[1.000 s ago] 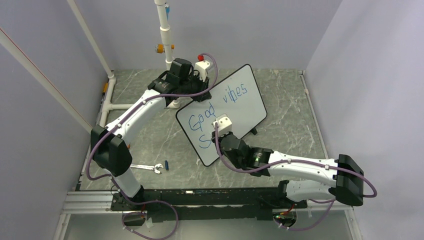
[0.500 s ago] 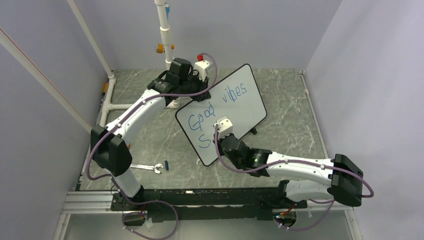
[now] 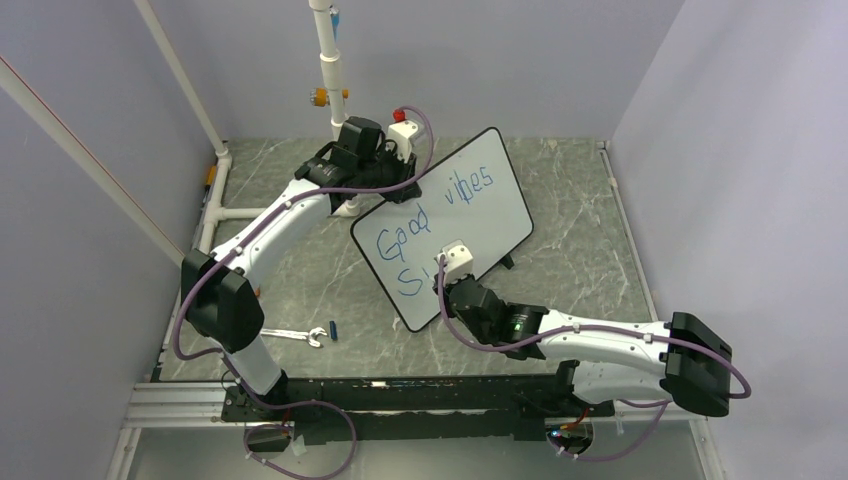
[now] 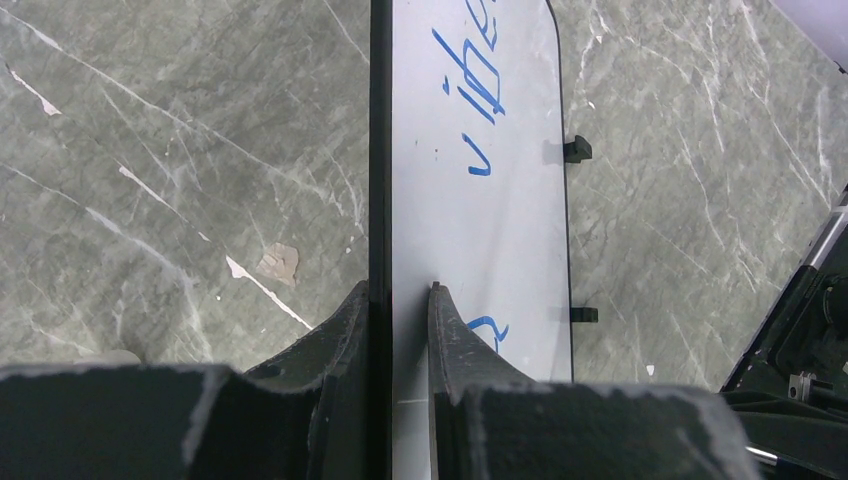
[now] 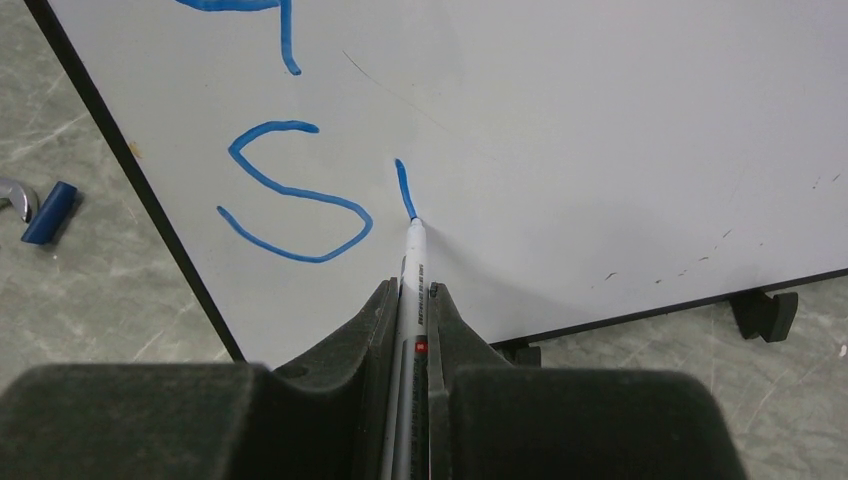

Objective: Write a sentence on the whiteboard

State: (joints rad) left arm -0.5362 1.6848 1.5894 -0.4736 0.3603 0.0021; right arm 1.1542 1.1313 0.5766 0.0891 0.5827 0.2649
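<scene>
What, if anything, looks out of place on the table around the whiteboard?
A small wrench and a small blue cap lie loose on the table left of the whiteboard; the wrench seems unrelated to writing. A tan patch mars the table behind the whiteboard.

White whiteboard (image 3: pixel 497 215), black-framed — blue sentence (image 3: pixel 402 240), white marker (image 5: pixel 413 255); grey-green tabletop (image 3: pixel 585 235), white marble veining — blue cap (image 5: pixel 48 212).

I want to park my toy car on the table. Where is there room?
Widest bare patch: table between the whiteboard and the right wall. A smaller one lies between the left arm and the whiteboard's left edge. Crowded: around the wrench and blue cap, and under the right arm.
</scene>
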